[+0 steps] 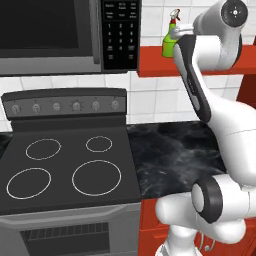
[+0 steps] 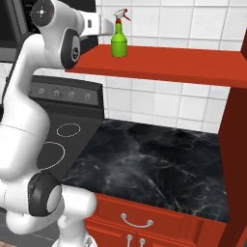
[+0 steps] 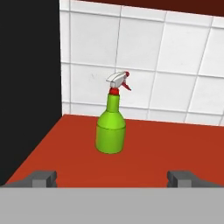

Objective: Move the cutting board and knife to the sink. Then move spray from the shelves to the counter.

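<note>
The spray (image 3: pixel 110 130), a green bottle with a white-and-red trigger head, stands upright on the red shelf (image 3: pixel 175 148) against the white-tiled wall. My gripper (image 3: pixel 112 178) is open. Its fingertips (image 3: pixel 43 178) stand wide apart a little short of the bottle, which sits centred ahead of the gap, and nothing is between them. From the right base view the hand (image 2: pixel 99 23) is level with the spray (image 2: pixel 119 36), just to its left at the end of the shelf (image 2: pixel 164 62). The spray (image 1: pixel 170 40) shows beside my forearm. Below lies the black marble counter (image 2: pixel 154 159).
A black microwave (image 1: pixel 60 35) hangs left of the shelf, close to my hand. The stove top (image 1: pixel 65 165) with white rings lies left of the counter (image 1: pixel 170 150). Red cabinet fronts (image 2: pixel 140 222) sit under the counter, and a red upright panel (image 2: pixel 236 144) bounds it on the right.
</note>
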{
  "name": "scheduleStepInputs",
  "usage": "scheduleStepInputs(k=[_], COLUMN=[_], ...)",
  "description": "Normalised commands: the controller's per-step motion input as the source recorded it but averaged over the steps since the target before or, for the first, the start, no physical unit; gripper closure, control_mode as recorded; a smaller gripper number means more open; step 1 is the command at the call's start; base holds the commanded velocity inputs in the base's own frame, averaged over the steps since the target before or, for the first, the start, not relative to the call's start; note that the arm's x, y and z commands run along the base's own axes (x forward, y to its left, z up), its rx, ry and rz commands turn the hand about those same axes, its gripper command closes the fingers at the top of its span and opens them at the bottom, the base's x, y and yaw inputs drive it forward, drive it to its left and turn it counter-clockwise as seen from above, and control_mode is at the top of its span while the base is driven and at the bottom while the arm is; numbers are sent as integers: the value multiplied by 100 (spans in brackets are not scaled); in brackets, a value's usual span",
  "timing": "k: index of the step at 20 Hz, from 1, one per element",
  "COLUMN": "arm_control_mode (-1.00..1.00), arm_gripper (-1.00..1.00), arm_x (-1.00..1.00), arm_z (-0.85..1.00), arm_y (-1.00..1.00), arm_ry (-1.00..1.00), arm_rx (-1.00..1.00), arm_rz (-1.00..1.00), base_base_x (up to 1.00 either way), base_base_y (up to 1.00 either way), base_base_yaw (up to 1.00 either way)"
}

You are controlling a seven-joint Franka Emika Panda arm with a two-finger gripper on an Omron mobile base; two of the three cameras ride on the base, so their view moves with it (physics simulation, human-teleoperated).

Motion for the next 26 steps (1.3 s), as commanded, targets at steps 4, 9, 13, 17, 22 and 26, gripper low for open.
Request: scheduleStepInputs(k=[4,9,13,17,22,26], arm_control_mode=[-100,-100,-100,-100,-100,-100], arm_gripper=[-100,-100,-100,-100,-100,-100], arm_x=[34,40,43,39,32,30], arm_z=[0,0,0,0,-3,-5], arm_y=[-1,-7,-5,-7,-6,-9], arm_ry=[4,7,6,3,2,1], arm_rx=[0,0,0,0,0,0], arm_rz=[0,0,0,0,0,0], base_base_x=[0,0,0,0,0,0], base_base_y=[0,0,0,0,0,0], base_base_yaw=[0,0,0,0,0,0])
